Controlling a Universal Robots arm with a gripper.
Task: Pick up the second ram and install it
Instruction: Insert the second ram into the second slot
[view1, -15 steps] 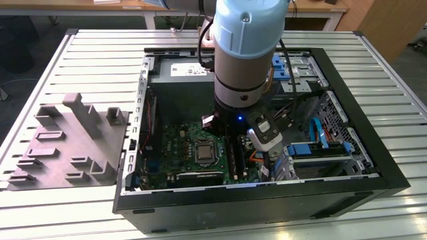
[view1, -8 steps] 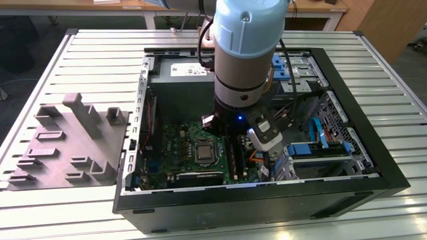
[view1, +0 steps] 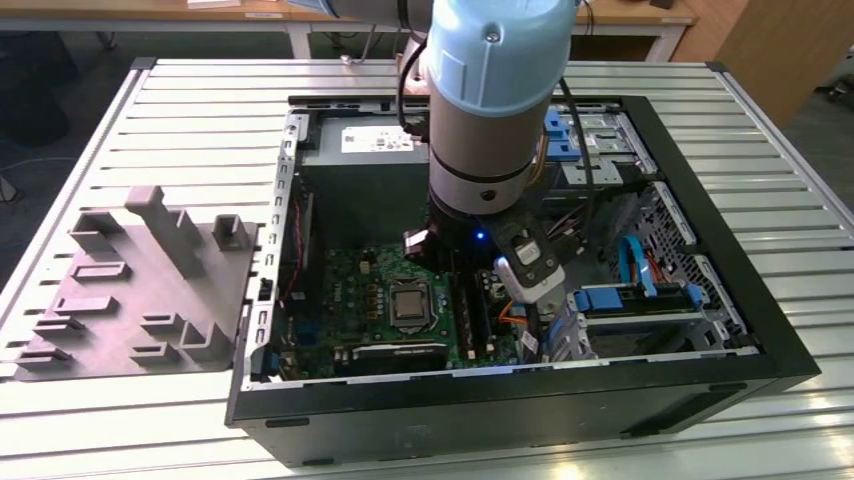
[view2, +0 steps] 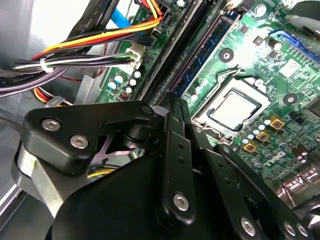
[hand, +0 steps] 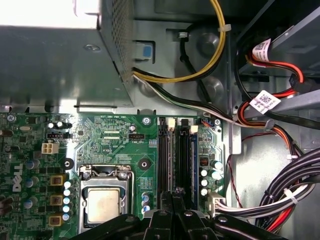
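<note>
One slatted metal table (view1: 174, 110) carries everything. On it an opened computer case (view1: 747, 330) lies on its side, and the arm (view1: 494, 100) is reached down into it near the middle. Reading the exterior view as a clock face, a grey moulded fixture (view1: 147, 280) is seen at nine o'clock of the case and the drive bays at three o'clock. Inside, the power supply (hand: 50, 65) is set against the green motherboard (hand: 115, 135), with the processor socket (hand: 102, 200) just beside the long black slots (hand: 165, 155). The gripper (view2: 170, 100) is poised directly over those slots, its fingers drawn together; whether anything thin is pinched between them cannot be told. The second ram (hand: 194, 162) is judged to be the slim blue-edged strip standing on edge in the slot bank, though this is uncertain. For a good seating, the stick should be kept parallel to its slot and pressed straight and evenly. Bundled cables (view2: 90, 40) lie close beside the slots and could be snagged.
</note>
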